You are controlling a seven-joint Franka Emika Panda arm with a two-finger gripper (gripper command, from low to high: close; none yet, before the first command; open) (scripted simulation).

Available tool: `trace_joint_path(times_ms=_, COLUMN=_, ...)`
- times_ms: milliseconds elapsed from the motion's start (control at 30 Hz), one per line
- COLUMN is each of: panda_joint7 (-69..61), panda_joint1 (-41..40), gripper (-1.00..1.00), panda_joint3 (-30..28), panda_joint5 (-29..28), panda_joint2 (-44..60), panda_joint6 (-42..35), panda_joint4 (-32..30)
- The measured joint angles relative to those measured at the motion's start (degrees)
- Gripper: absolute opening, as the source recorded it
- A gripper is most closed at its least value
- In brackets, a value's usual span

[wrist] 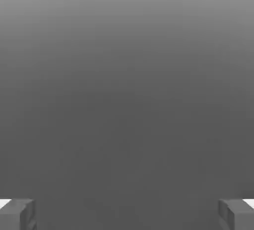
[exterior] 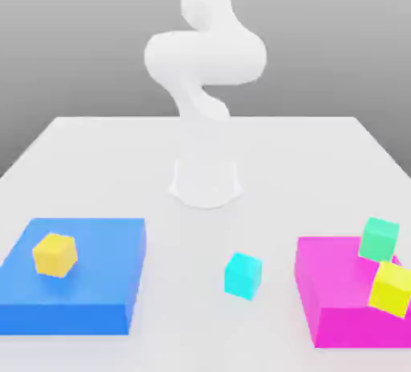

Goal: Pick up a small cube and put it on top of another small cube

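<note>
1. The claw (wrist: pixel 127 214) is released: in the hand view its two grey fingertips (wrist: pixel 17 214) stand far apart at opposite edges, with nothing but plain grey between them and no cube gripped.
2. The white arm (exterior: pixel 205 57) rises from its round base (exterior: pixel 205 181) at the middle of the bench (exterior: pixel 96 161), bending upward out of the exterior view's top, well above all the blocks.
3. The bench is a flat white surface; everything else lies on its near part.
4. The flat blue block (exterior: pixel 76 278) lies at the exterior view's left, near the front edge.
5. The flat magenta block (exterior: pixel 345 294) lies at the exterior view's right, also near the front.
6. The small cyan cube (exterior: pixel 242 275) sits directly on the bench between the two flat blocks, nearer the magenta one, touching neither. It stands in front of the arm's base and apart from it; the claw neither touches nor holds it.
7. The mint-green cube (exterior: pixel 379 239) rests tilted at the far right corner of the magenta block.
8. A yellow-green cube (exterior: pixel 392 288) sits just in front of the mint one, at the magenta block's right edge, also tilted; the two appear to touch.
9. A yellow cube (exterior: pixel 54 254) lies on top of the blue block, toward its left side.
</note>
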Motion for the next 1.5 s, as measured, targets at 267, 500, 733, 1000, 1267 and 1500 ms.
trace_joint_path(times_ms=267, panda_joint7=9.7, panda_joint1=0.6, gripper=0.00, panda_joint3=3.8, panda_joint5=4.9, panda_joint2=14.3, panda_joint6=11.4, panda_joint4=-13.6)
trace_joint_path(times_ms=500, panda_joint7=21.8, panda_joint1=0.6, gripper=0.00, panda_joint3=9.5, panda_joint5=5.8, panda_joint2=28.3, panda_joint6=22.6, panda_joint4=-26.5)
trace_joint_path(times_ms=733, panda_joint7=37.8, panda_joint1=2.5, gripper=0.00, panda_joint3=7.2, panda_joint5=-6.5, panda_joint2=47.5, panda_joint6=37.7, panda_joint4=-31.6)
trace_joint_path(times_ms=1000, panda_joint7=39.8, panda_joint1=8.6, gripper=-1.00, panda_joint3=0.7, panda_joint5=-8.8, panda_joint2=55.2, panda_joint6=44.2, panda_joint4=-30.4)
trace_joint_path(times_ms=1267, panda_joint7=35.8, panda_joint1=6.5, gripper=-1.00, panda_joint3=4.1, panda_joint5=-3.6, panda_joint2=46.3, panda_joint6=36.8, panda_joint4=-31.9)
trace_joint_path(times_ms=1500, panda_joint7=26.8, panda_joint1=11.0, gripper=-1.00, panda_joint3=5.1, panda_joint5=-0.3, panda_joint2=37.2, panda_joint6=25.8, panda_joint4=-29.8)
